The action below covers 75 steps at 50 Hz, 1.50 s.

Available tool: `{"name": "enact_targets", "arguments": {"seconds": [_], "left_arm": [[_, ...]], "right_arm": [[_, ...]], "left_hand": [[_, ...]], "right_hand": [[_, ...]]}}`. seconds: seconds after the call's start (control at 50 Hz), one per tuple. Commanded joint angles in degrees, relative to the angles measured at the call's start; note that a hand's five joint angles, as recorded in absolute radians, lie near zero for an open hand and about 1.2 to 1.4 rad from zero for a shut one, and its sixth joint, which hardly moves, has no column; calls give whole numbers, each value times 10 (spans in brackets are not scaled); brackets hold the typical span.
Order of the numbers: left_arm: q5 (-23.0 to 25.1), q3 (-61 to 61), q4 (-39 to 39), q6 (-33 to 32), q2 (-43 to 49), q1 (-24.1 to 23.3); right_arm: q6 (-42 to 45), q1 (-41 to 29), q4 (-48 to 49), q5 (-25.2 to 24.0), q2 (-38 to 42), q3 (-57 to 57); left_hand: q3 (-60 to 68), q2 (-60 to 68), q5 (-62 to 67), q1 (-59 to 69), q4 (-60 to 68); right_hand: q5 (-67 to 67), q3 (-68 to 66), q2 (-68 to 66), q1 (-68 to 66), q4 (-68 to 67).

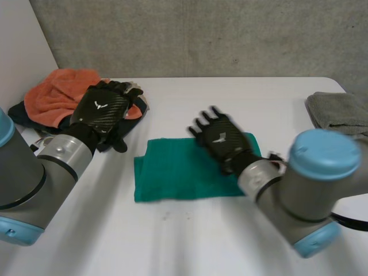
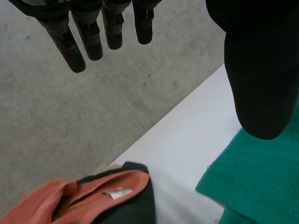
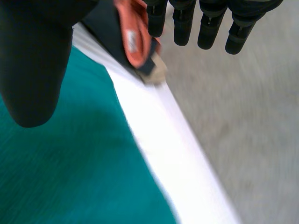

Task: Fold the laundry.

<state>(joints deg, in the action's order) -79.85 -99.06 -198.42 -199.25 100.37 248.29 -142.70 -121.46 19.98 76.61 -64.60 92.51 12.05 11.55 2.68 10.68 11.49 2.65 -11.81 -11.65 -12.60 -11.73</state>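
Head view: the green cloth [image 1: 184, 172] lies mid-desk [image 1: 172, 241], long axis three-to-nine; our right hand [image 1: 221, 138] is over its two-o'clock corner, nearer than our left hand [image 1: 106, 106]

Left wrist view: fingers [image 2: 93, 42] straight, empty

Right wrist view: fingers [image 3: 205, 28] straight, cloth under the palm

The grey cloth [image 1: 339, 111] runs off the head view's edge.

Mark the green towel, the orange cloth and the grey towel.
green towel [image 1: 172, 172], head view, bare left half
orange cloth [image 1: 54, 98], head view, its middle
grey towel [image 1: 339, 112], head view, its top
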Motion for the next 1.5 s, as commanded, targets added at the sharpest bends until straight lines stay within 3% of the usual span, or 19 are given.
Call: {"name": "enact_targets", "arguments": {"seconds": [0.02,0.06,0.1,0.16,0.32,0.42,0.52,0.64,0.66,0.7,0.74,0.8,0.98,1.04,1.1,1.18,1.26,1.38,1.5], "left_arm": [[0,4,-6,0,5,-20],[0,4,-6,0,6,-21],[0,2,-5,0,7,-22],[0,1,-5,0,7,-24],[-1,-1,-4,-1,-1,-25],[-4,-2,-4,-1,-11,-25],[-6,-8,-2,-1,-21,-23],[-7,-16,-2,0,-21,-23],[-8,-15,-3,1,-21,-24],[-9,-14,-4,5,-20,-25],[-9,-8,-4,21,-19,-25],[-10,-3,-4,46,-19,-24],[-48,58,-1,144,0,-64],[-74,86,7,156,26,-97],[-117,124,27,157,67,-153],[-187,193,76,157,159,-214],[-239,242,129,158,236,-241],[-308,280,191,156,311,-250],[-311,263,207,146,323,-229]], "right_arm": [[-94,99,-90,6,16,25],[-76,122,-99,6,29,31],[-35,147,-101,15,41,40],[13,166,-92,38,41,47],[43,152,-54,91,17,33],[70,72,-36,80,-18,13],[139,-70,58,41,3,22],[253,-128,94,-41,71,42],[270,-129,93,-54,87,37],[273,-129,93,-57,92,36],[251,-128,92,-49,87,33],[188,-117,91,-43,78,34],[-320,1,69,-38,-96,61],[-388,43,11,-40,-106,46],[-388,69,-50,-40,-96,19],[-384,77,-155,-38,-18,-56],[-364,77,-223,-40,48,-115],[-328,76,-251,-48,114,-156],[-283,63,-250,-41,148,-174]], "left_hand": [[-20,-15,-27,-7,-15],[-20,-15,-27,-7,-15],[-20,-15,-27,-7,-15],[-20,-15,-27,-7,-15],[-20,-15,-27,-7,-15],[-20,-15,-27,-7,-15],[-20,-15,-27,-7,-15],[-20,-15,-27,-7,-15],[-20,-15,-27,-7,-15],[-20,-15,-26,-6,-15],[-18,-13,-25,-5,-13],[-17,-12,-23,-3,-11],[-7,-2,-13,7,-1],[-3,2,-10,11,2],[7,12,1,21,12],[5,10,-1,19,11],[4,9,-3,17,9],[-3,2,-10,11,2],[5,10,-1,19,11]], "right_hand": [[-26,18,17,26,17],[-26,18,17,26,17],[131,-140,-141,-132,-141],[671,-680,-681,-672,-680],[674,-682,-683,-674,-683],[674,-682,-683,-674,-683],[674,-682,-683,-674,-683],[674,-682,-683,-674,-683],[642,-651,-652,-643,-652],[391,-400,-401,-392,-401],[-26,18,17,26,17],[-26,18,17,26,17],[-26,18,17,26,17],[-26,18,17,26,17],[-26,18,17,26,17],[-26,18,17,26,17],[-26,18,17,26,17],[-26,18,17,26,17],[-26,18,17,26,17]]}}
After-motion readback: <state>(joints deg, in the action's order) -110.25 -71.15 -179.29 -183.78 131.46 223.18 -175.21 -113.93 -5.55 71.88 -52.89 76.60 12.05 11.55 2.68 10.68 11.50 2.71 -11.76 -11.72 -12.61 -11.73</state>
